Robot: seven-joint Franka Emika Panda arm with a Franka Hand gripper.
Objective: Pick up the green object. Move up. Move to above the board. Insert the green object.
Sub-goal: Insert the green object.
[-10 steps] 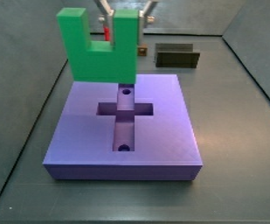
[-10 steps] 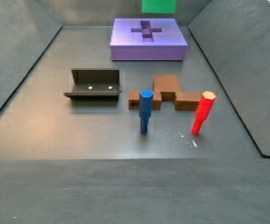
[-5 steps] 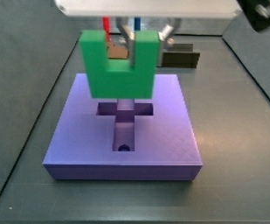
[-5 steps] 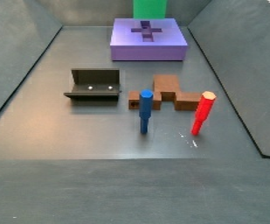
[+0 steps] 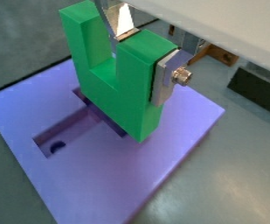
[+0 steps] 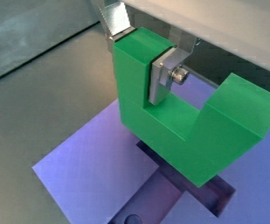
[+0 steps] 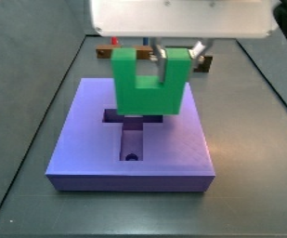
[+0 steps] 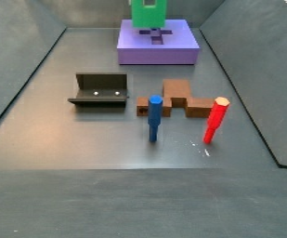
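One prong of green object (image 5: 116, 83) clamped by fingers (image 5: 169, 79); gripper (image 5: 144, 52) above board (image 5: 172, 149), recess partly hidden.

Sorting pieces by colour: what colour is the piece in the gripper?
Bright green; the green object shows best in a wrist view, clamped by the gripper.

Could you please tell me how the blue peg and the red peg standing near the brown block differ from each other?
The slim blue cylindrical peg stands left of the brown block in the side view; the slim red cylindrical peg is about as tall, stands to the block's right and leans slightly, while the blue one looks upright. Both are loose on the floor, far from the gripper, whose jaws clamp one prong of the bright green U-shaped object above the purple board.
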